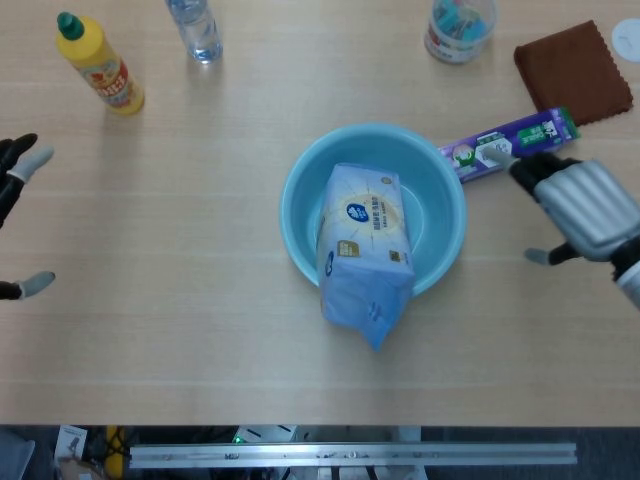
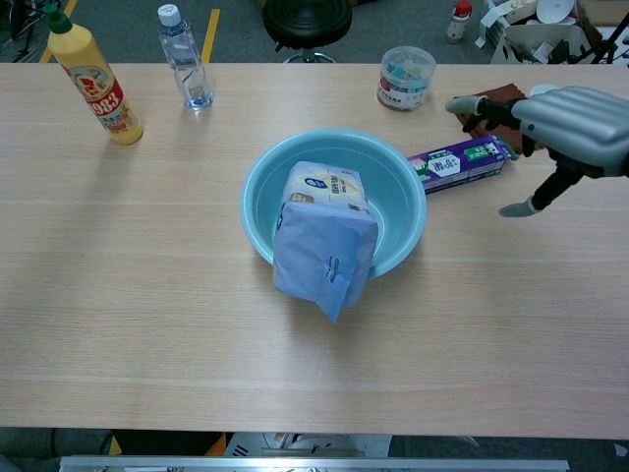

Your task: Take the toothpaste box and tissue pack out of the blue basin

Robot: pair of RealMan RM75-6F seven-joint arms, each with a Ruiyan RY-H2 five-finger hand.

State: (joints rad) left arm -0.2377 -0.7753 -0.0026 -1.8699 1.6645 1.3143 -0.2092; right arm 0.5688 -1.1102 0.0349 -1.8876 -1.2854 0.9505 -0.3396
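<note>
Head view: tissue pack propped in the blue basin, lower end hanging over the near rim — not yet taken out. Toothpaste box flat on the bench, already outside, its inner end just beside the basin rim. Right hand hovering beside that box, fingers spread and grasping nothing, probably lined up for the pack. Left hand at the frame edge, fingers apart, empty.

Chest view: right hand above the bench near the box's outer end — released. Pack draped over the basin rim toward the camera, likely top-heavy there. Left hand unseen here.
</note>
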